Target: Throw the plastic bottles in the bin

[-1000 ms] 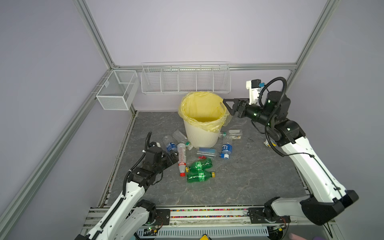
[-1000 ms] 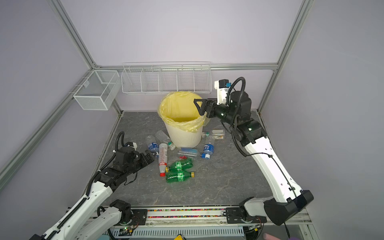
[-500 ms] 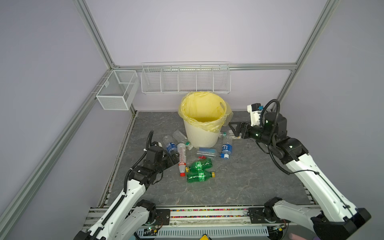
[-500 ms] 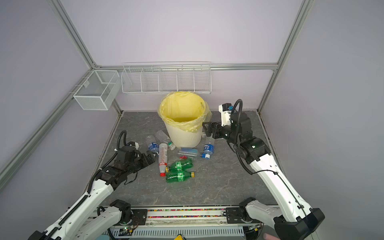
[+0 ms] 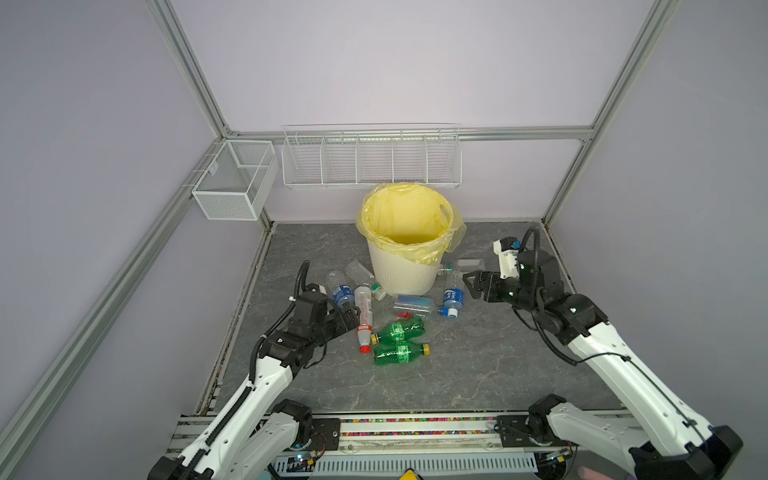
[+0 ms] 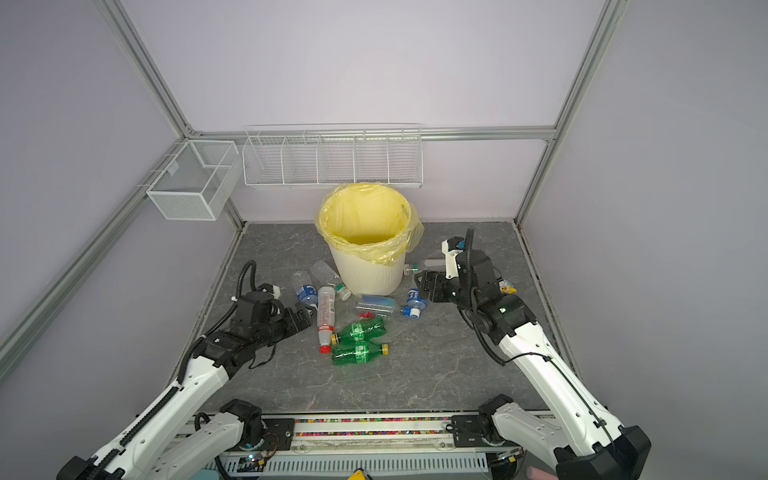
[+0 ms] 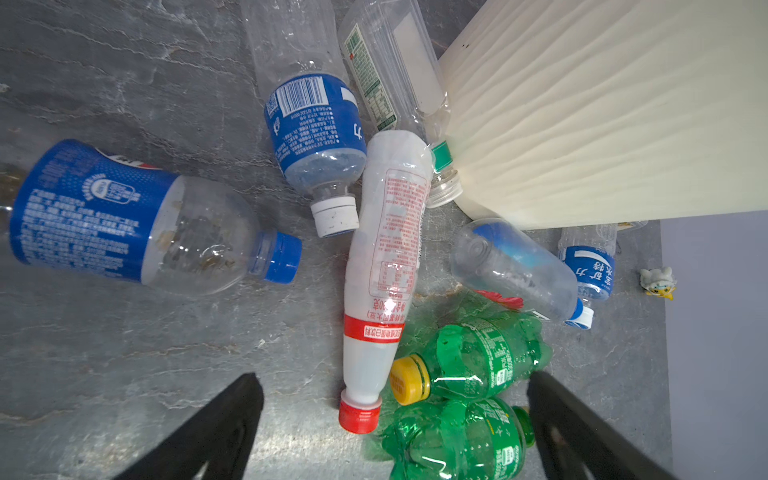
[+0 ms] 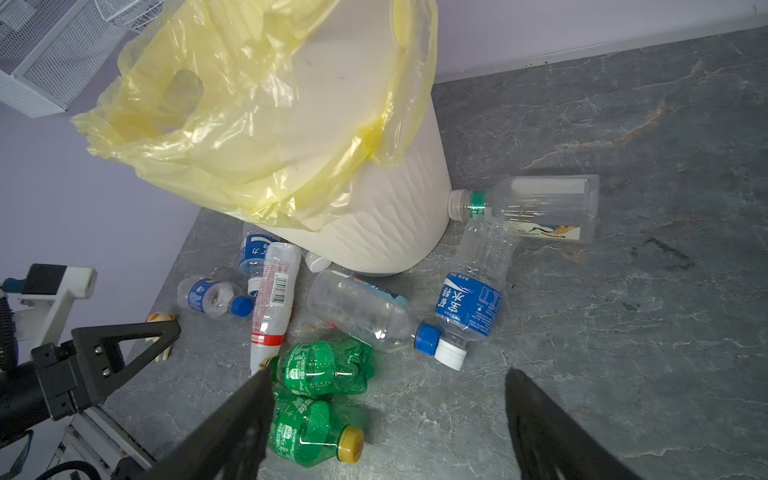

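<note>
Left gripper (image 5: 349,318) and right gripper (image 5: 471,283) are held spread, empty; plastic bottles (image 5: 400,331) are strewn before the bin (image 5: 401,276), toward the bench (image 5: 478,365) front edge.

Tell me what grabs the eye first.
The round cream-white ribbed plastic bin, lined with a translucent yellow bag, stands at the back centre. Plastic bottles litter the grey floor around its foot, two green ones nearest the front. The left gripper and right gripper flank them, open and empty.

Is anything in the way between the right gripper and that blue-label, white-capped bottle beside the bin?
Nothing visible. The right gripper, jaws open, faces the blue-label bottle across bare floor. A clear blue-capped bottle lies beside its cap, not between.
</note>
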